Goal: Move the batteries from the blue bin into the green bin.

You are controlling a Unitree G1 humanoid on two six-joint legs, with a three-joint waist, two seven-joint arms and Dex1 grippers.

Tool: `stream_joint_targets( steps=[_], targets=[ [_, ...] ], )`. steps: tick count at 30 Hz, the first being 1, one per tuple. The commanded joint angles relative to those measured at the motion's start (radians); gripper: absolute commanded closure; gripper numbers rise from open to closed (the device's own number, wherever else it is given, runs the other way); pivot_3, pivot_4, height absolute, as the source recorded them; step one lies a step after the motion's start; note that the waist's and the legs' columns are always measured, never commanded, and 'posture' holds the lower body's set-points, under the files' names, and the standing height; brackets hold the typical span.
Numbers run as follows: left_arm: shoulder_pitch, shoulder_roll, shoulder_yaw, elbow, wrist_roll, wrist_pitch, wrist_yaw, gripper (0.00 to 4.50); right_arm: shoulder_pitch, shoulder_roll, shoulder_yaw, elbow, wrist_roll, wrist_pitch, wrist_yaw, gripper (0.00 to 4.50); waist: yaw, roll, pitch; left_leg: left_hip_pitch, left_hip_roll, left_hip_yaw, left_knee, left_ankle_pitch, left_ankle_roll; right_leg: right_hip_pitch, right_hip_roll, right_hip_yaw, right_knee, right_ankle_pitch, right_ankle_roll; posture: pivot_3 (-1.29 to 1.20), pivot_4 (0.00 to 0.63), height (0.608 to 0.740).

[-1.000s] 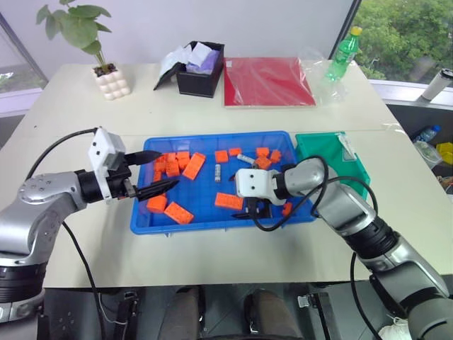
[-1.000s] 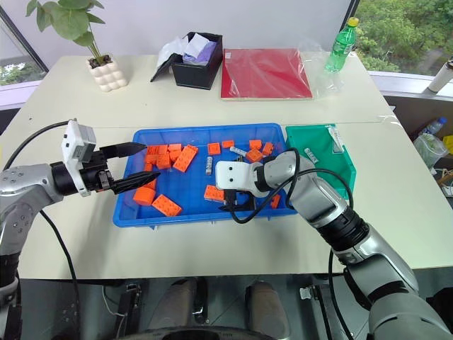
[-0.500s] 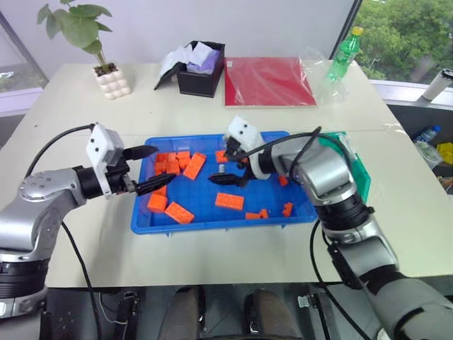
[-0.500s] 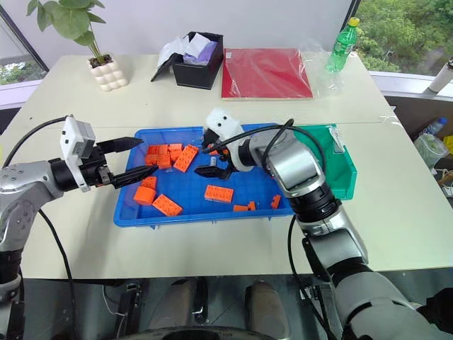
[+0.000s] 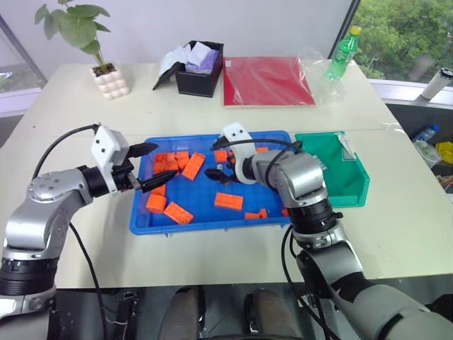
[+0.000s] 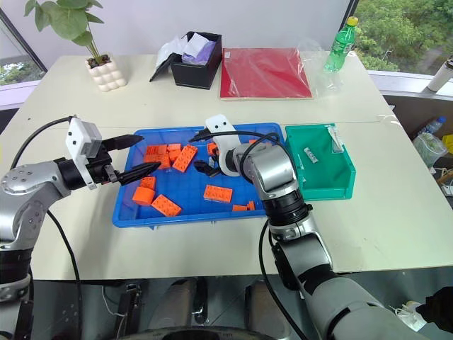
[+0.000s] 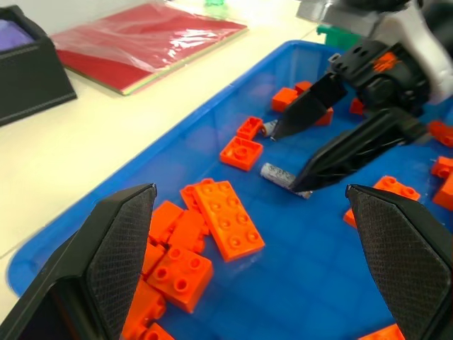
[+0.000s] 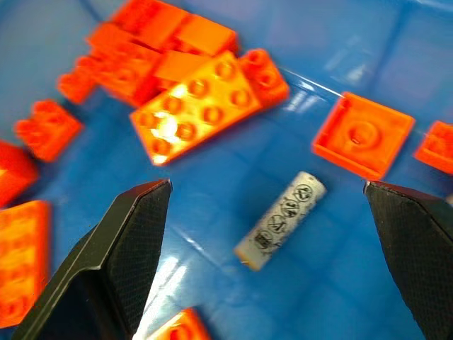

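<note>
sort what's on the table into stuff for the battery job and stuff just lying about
For the job:
- battery between the open right hand's fingers, not gripped
- blue bin
- green bin

Just lying about:
- orange blocks
- black box
- red folder
- green bottle
- potted plant

The setting looks like an office or meeting room used for robot trials. A pale tabletop (image 5: pixel 212 106) stands against a plain wall with large windows, trees showing outside. Beyond the blue bin (image 5: pixel 212 219) on that tabletop sit a potted plant (image 5: pixel 106 71), a black box (image 5: pixel 202 79) of tissues, a red folder (image 5: pixel 267 81) and a green bottle (image 5: pixel 341 55).
</note>
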Motion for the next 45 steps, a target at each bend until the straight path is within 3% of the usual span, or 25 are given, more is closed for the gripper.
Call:
stream_joint_targets(
  steps=[1, 17, 20, 24, 26, 27, 34, 45],
  targets=[
    [-0.021, 0.0, 0.014, -0.008, -0.002, -0.024, -0.005, 0.0, 0.01, 0.007, 0.026, 0.002, -0.004, -0.04, -0.034, 0.04, -0.001, 0.0, 0.0, 0.0, 0.0, 0.0, 0.0, 0.0, 0.0, 0.0, 0.0, 0.0, 0.0, 0.0, 0.0, 0.0, 0.15, 0.74],
    [-0.009, 0.045, -0.01, 0.007, 0.029, -0.023, -0.074, 0.0, 0.046, 0.021, 0.07, 0.06, 0.002, -0.109, -0.089, 0.04, -0.004, 0.0, 0.0, 0.0, 0.0, 0.0, -0.002, 0.0, 0.0, -0.001, 0.0, 0.0, 0.0, 0.0, 0.0, 0.0, 0.15, 0.74],
    [-0.006, 0.041, 0.001, -0.002, 0.023, -0.018, -0.07, 0.0, 0.063, 0.027, 0.086, 0.054, 0.006, -0.104, -0.091, 1.28, -0.004, 0.0, 0.0, 0.0, 0.0, 0.0, -0.003, 0.0, 0.0, -0.001, 0.0, 0.0, 0.0, 0.0, 0.0, 0.0, 0.15, 0.74],
    [-0.004, 0.04, 0.008, -0.007, 0.019, -0.017, -0.068, 0.0, 0.073, 0.025, 0.093, 0.057, 0.004, -0.112, -0.091, 3.46, -0.009, 0.0, 0.0, 0.0, 0.0, 0.0, -0.003, 0.0, 0.0, -0.001, 0.0, 0.0, 0.0, 0.0, 0.0, 0.0, 0.15, 0.74],
    [-0.005, 0.04, 0.012, -0.006, 0.016, -0.016, -0.067, 0.0, 0.076, 0.025, 0.095, 0.057, 0.003, -0.112, -0.092, 4.29, -0.013, 0.0, 0.0, 0.0, 0.0, 0.0, -0.003, 0.0, 0.0, -0.001, 0.0, 0.0, 0.0, 0.0, 0.0, 0.0, 0.15, 0.74],
    [-0.006, 0.039, 0.013, -0.006, 0.015, -0.016, -0.067, 0.0, 0.076, 0.024, 0.095, 0.056, 0.003, -0.112, -0.093, 4.44, -0.015, 0.0, 0.0, 0.0, 0.0, 0.0, -0.003, 0.0, 0.0, -0.001, 0.0, 0.0, 0.0, 0.0, 0.0, 0.0, 0.15, 0.74],
    [-0.011, 0.033, 0.004, 0.011, 0.018, -0.025, -0.072, 0.0, 0.033, -0.043, 0.078, -0.05, 0.017, -0.063, -0.064, 4.44, -0.021, 0.0, 0.0, 0.001, 0.0, 0.0, -0.004, 0.0, 0.0, -0.001, 0.0, 0.0, 0.0, 0.0, 0.0, 0.0, 0.15, 0.74],
    [-0.056, -0.008, -0.044, 0.079, 0.033, -0.052, -0.106, 0.0, -0.137, -0.35, -0.049, -0.359, 0.125, 0.182, 0.035, 4.44, -0.021, 0.0, 0.0, 0.0, 0.0, 0.0, -0.008, 0.0, 0.0, -0.002, 0.0, 0.0, -0.002, 0.0, 0.0, 0.0, 0.15, 0.74]
  ],
)
